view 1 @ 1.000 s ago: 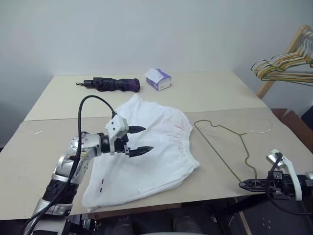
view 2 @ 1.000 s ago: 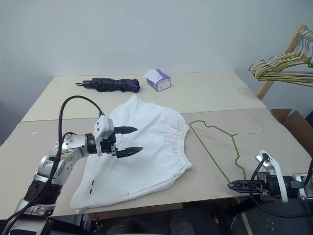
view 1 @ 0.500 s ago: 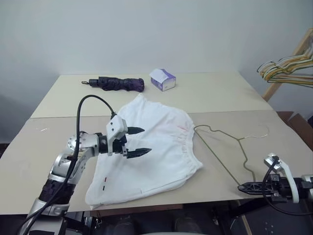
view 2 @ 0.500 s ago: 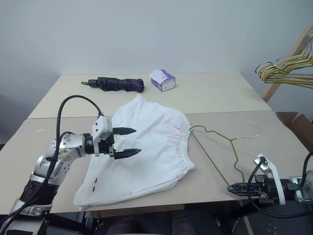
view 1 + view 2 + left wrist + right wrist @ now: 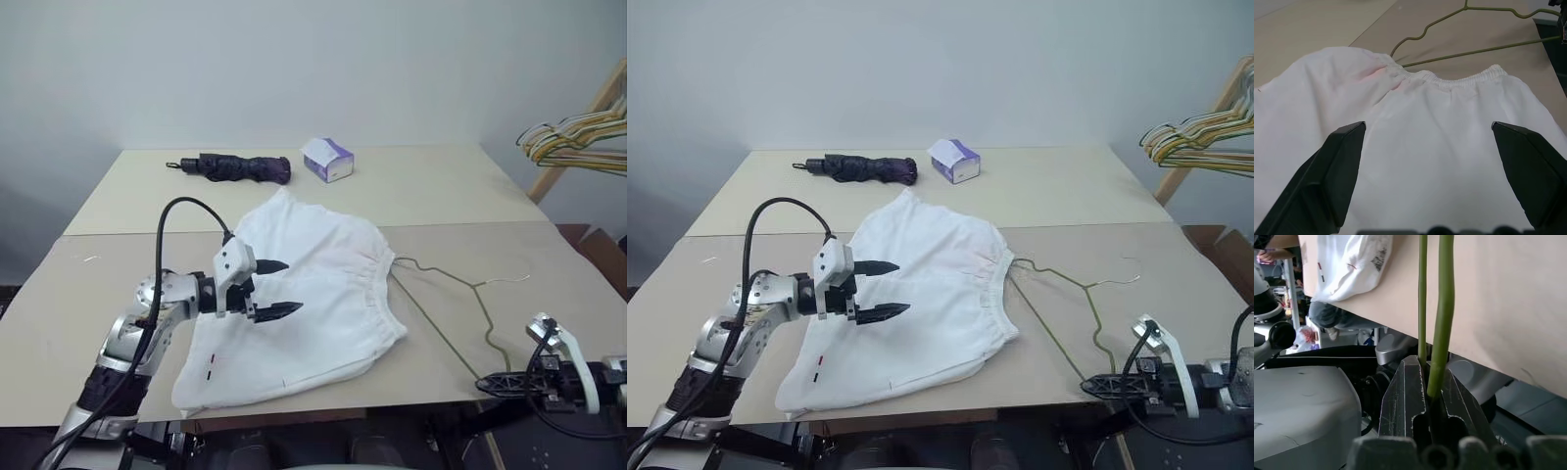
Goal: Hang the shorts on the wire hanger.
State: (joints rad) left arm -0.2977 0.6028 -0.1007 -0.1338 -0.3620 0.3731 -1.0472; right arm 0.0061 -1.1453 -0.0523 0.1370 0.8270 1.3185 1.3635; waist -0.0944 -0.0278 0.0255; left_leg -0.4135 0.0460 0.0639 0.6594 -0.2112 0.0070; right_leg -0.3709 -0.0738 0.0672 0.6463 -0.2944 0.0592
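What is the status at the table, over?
Left gripper open over the shorts. Right gripper shut on the wire hanger at the table edge. Hanger beside the waistband. Nothing in the way.

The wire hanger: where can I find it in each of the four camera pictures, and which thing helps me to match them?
Left eye view: wire hanger, right of the shorts.
Right eye view: again right of the shorts, near the table edge.
Left wrist view: beyond the waistband.
Right wrist view: its wire clamped in the right gripper.
Shared landmark: the shorts.
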